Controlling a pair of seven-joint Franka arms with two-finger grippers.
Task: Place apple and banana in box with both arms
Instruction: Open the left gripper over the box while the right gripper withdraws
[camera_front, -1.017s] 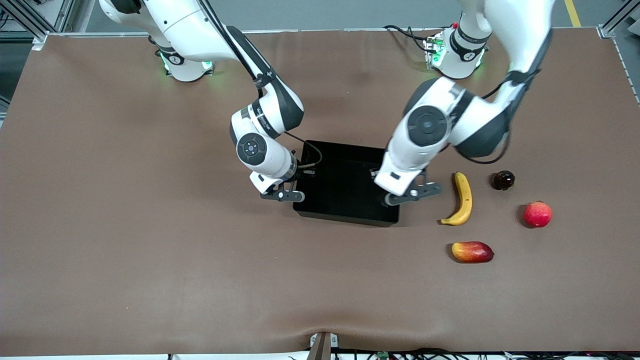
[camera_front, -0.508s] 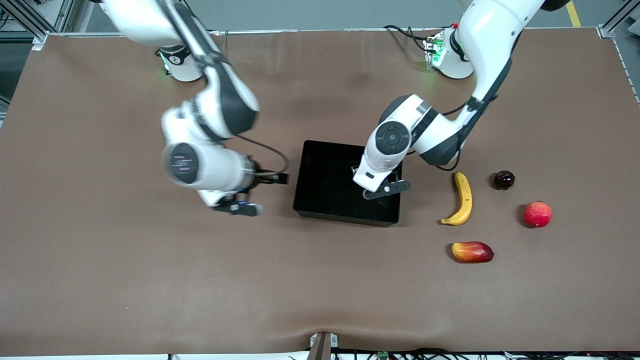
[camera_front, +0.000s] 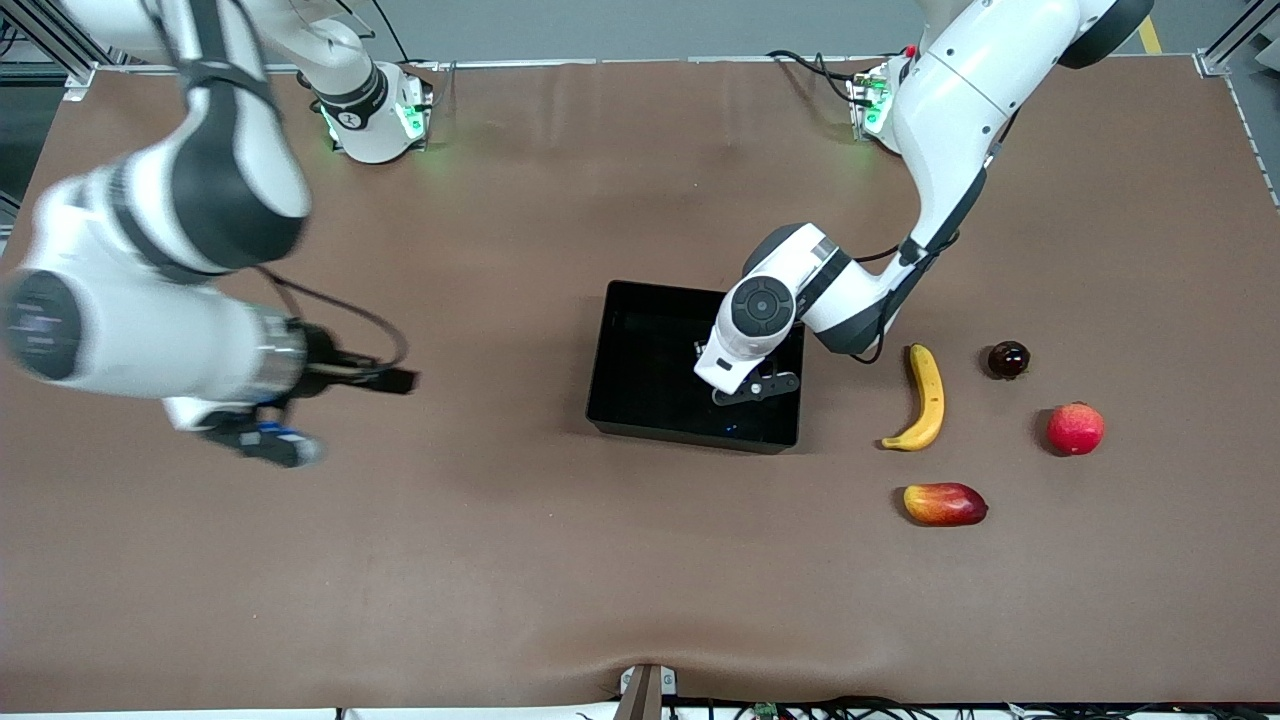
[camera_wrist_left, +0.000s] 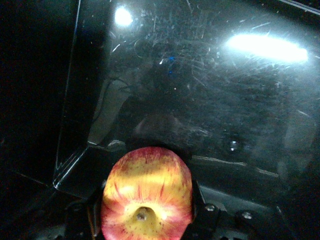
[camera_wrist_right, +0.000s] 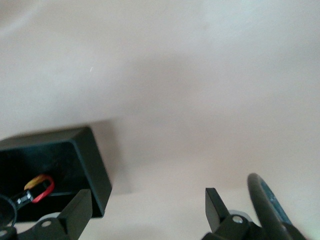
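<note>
Left wrist view: left gripper (camera_wrist_left: 145, 220) clasps the apple (camera_wrist_left: 146, 194), dimple toward camera, over the box (camera_wrist_left: 75, 100).

A brown counter (camera_front: 640, 560) fills the frame. At centre right sits a small dark, glossy round fruit (camera_front: 1008, 360). Just below it, further toward the right edge, rests a pinkish-red round fruit (camera_front: 1075, 428). Lower down, in the lower right part of the frame, an oblong red-yellow mango-like fruit (camera_front: 945, 504) lies on its side, apart from both.
</note>
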